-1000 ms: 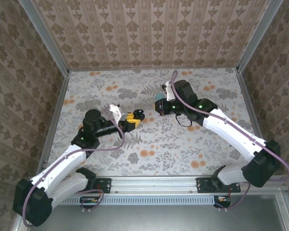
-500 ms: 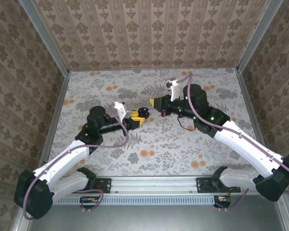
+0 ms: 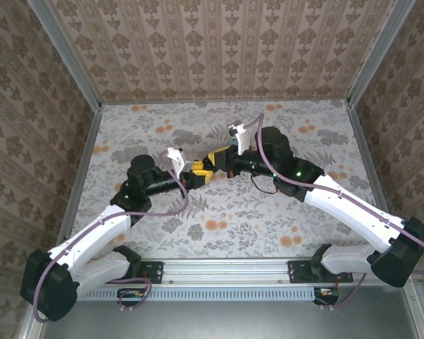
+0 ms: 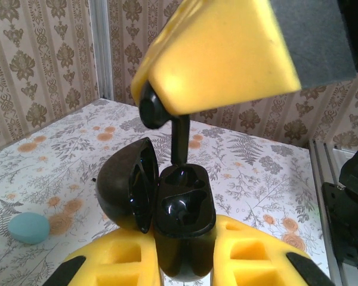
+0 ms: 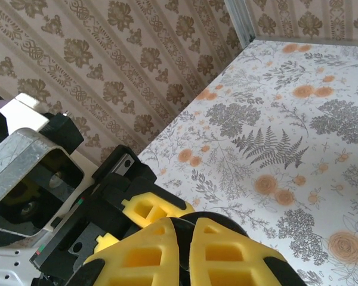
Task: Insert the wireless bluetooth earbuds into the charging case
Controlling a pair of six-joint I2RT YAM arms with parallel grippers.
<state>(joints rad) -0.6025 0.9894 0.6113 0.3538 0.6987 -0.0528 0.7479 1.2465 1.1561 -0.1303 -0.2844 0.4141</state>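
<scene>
Two fingers of my left gripper (image 4: 182, 262) clamp the open black case (image 4: 182, 208) upright. Directly above the case's socket hangs one earbud (image 4: 180, 140), stem pointing straight down, pinched in my right gripper (image 5: 184, 238). I'd lower it straight in.

No text, label or number can be read; any small print seems too blurred.
</scene>
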